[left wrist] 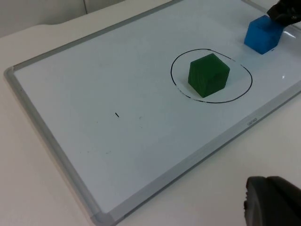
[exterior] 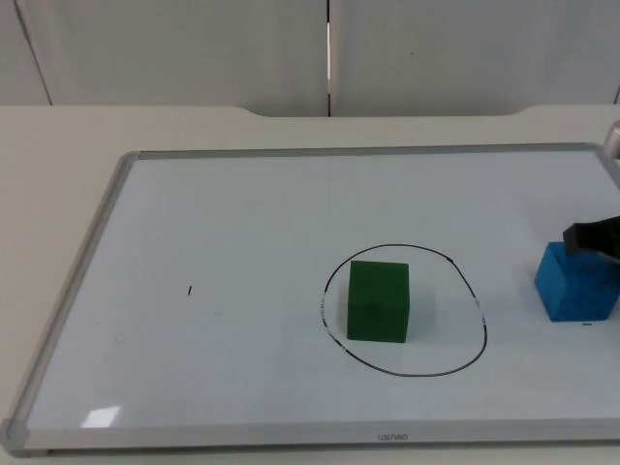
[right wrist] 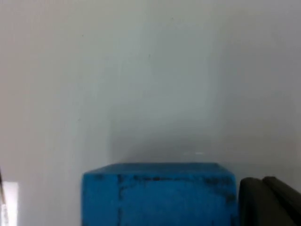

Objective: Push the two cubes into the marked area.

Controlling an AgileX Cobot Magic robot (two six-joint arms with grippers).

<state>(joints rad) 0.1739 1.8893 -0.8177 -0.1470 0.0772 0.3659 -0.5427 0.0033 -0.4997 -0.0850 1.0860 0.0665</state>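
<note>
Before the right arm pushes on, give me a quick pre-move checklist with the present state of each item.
1. Green cube inside the drawn circle: ok, it sits wholly within the line.
2. Blue cube inside the circle: not ok, it lies outside, toward the right arm's side.
3. Right tool behind the blue cube, on its side away from the circle: ok, it sits at the cube's far upper edge.
4. Right tool touching the cube: cannot tell.
5. Path from blue cube to circle free: ok, bare whiteboard between them.
6. Left tool out of the way: ok, it waits off the board's near edge.
</note>
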